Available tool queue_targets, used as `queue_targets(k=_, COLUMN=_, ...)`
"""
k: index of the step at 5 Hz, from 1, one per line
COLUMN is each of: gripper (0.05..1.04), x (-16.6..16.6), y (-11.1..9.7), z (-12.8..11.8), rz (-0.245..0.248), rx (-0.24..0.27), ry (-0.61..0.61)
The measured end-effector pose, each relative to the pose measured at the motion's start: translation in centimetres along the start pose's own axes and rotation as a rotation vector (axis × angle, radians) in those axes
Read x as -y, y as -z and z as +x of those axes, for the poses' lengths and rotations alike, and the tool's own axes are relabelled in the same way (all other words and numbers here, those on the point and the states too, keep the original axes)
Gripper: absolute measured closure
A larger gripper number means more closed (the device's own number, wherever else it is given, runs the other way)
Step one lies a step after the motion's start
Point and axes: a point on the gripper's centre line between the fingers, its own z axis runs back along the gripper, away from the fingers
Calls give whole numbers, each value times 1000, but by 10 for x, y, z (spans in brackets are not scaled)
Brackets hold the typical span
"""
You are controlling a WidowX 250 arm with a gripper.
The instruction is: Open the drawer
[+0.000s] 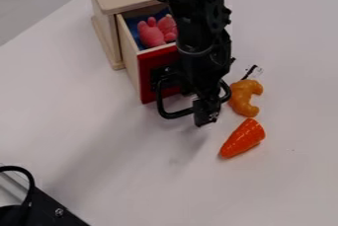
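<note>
Standing open by the gripper [206, 113]: the drawer [149, 88] (pink toy [151, 33] inside)

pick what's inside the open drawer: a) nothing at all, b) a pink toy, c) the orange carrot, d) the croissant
b: the pink toy sits inside the pulled-out drawer, while the carrot and the croissant lie on the table outside it.
</note>
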Motion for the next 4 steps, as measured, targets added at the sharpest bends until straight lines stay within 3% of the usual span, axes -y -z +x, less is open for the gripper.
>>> queue_targets(k=1, gripper=84, x=0, y=-11, z=2, rz=3, rx=7, ry=-5)
queue_targets(k=3, gripper=84, x=0, y=-60, z=13, rz=10, rx=95, ry=-17)
queue_targets(k=4, gripper=84, x=-1, y=-62, z=13, rz=15, rx=101, ry=-18)
